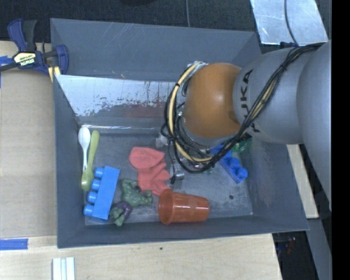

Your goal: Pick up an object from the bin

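Looking down into the bin (70, 174), you see the claw (175, 174) low under the arm's orange cover (213, 101), just beside the right edge of a crumpled pink rag (149, 165) near the middle of the floor. You cannot tell whether the claw is wide or narrow. A red cup (184, 207) lies on its side just below the rag in your view; a green toy (134, 196) and a blue brick (102, 192) lie left of the cup.
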Controlling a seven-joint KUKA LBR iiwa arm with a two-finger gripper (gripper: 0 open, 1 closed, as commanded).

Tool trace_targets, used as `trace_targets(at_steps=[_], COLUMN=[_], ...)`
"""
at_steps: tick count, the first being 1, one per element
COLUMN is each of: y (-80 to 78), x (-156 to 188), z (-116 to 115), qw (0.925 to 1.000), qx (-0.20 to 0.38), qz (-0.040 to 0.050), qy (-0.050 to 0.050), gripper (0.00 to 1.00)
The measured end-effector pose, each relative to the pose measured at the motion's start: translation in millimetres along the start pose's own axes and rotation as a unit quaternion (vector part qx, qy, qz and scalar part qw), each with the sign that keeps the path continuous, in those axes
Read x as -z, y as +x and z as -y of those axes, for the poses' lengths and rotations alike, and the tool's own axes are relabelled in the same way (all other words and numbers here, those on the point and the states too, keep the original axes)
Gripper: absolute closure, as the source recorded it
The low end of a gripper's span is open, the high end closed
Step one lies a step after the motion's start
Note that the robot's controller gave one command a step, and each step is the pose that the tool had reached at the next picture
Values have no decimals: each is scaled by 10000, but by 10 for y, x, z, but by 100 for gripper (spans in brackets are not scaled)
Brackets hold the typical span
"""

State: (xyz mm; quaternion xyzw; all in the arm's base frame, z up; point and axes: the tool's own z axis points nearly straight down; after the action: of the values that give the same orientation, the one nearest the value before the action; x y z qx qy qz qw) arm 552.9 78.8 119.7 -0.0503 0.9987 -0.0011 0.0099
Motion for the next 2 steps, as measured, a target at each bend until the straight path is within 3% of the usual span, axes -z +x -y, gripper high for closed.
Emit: trace_targets(at_steps=[1, 2], y=[-45, -497], x=[-257, -478], z=[-220, -331], qw=[9992, 9991], qx=[-390, -420], qz=[2, 31], qy=[-2, -8], gripper=[0, 100])
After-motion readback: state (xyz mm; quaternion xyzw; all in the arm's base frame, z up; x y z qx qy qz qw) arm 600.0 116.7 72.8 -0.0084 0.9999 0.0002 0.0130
